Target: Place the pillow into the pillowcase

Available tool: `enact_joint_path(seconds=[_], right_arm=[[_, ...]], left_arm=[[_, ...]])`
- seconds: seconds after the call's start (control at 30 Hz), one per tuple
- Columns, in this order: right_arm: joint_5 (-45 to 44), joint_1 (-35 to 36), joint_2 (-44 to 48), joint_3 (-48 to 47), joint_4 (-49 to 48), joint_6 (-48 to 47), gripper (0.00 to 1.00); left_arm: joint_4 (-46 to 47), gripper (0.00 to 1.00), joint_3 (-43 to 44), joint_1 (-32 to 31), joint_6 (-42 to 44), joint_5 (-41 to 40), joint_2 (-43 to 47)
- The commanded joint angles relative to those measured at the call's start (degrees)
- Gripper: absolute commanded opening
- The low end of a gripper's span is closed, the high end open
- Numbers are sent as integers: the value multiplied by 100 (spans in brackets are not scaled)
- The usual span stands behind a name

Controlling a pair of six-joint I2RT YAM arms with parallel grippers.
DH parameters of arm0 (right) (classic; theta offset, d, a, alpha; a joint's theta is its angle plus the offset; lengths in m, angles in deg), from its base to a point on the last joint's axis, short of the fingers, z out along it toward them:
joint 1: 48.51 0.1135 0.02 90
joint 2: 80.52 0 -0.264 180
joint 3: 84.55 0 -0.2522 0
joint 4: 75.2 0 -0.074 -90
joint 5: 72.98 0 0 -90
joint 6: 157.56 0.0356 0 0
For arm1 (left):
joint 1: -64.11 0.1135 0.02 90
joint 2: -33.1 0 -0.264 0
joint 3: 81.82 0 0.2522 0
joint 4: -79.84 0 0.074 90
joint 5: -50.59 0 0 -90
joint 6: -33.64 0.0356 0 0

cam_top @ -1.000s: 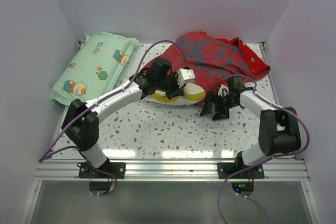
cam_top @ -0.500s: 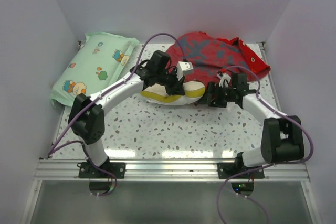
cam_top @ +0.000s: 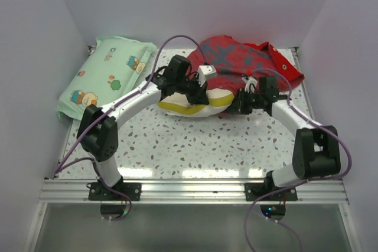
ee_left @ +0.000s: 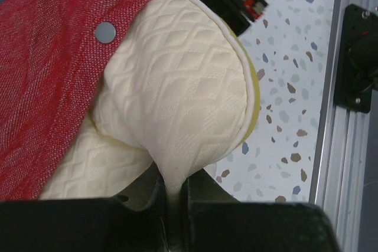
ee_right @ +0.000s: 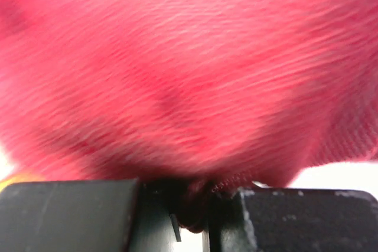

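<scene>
The cream dimpled pillow (ee_left: 183,87) pokes out of the red pillowcase (ee_left: 53,57), whose snap-buttoned hem lies over its far part. My left gripper (ee_left: 171,190) is shut on a pinched fold of the pillow's near end. From above, the pillow (cam_top: 192,109) lies at mid-table with the left gripper (cam_top: 199,95) on it, and the pillowcase (cam_top: 248,63) spreads behind it. My right gripper (cam_top: 237,105) sits at the case's near edge, right of the pillow. Red pillowcase fabric (ee_right: 189,69) fills the right wrist view, and the right gripper (ee_right: 198,205) is shut on a bunched fold of it.
A mint-green cartoon-print pillow (cam_top: 106,78) lies at the back left. White walls close in both sides and the back. A metal rail (cam_top: 195,190) runs along the near table edge, by the arm bases. Speckled tabletop (cam_top: 195,146) shows in front of the pillow.
My right gripper moved up and back from the tabletop to the pillowcase's edge and closed on the red fabric. The left gripper carried the pillow a little farther toward the case.
</scene>
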Motion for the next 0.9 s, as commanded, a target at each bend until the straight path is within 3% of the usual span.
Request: enact_joint_path(seconds=[0.0,0.17,0.3,0.37,0.43,0.47,0.57,0.67,0.83,0.87], right_arm=[[1014,400,1136,-720,1049,-624,0],[1743,1305,1692,-1887,2915,-2180,0],[2322,1360,1438,-3199,3866,-2681,0],[2474,1517,1306,-3219,4428,-2867,0],[2343,1623,1428,-2825,4624,-3279,0],[2316,1624,1472,-2466,4529,-3289,0],[2088,1528,1438,-2488,4695,-3491,0],[2211,1186,1481,-2498,4441,-3106,0],[2184,596,1596,-2480,4614,-3025,0],[2158,456,1605,-2437,4920,-3113,0]], left_arm=[[1488,0,-59,124,-895,-62,103],[3086,0,483,273,-2159,-1289,-318],[2985,0,1355,502,-2435,-2346,-530],[2705,0,1461,520,-2260,-2698,-433],[2747,0,1016,328,-1901,-2647,-215],[2747,0,317,153,-1733,-2690,-118],[3053,0,-1264,-769,-1459,-2472,164],[3160,0,-2025,-1271,-1450,-2277,-81],[2689,0,-1713,-931,-1810,-1516,-888],[2660,6,-1520,-687,-1819,-1260,-899]])
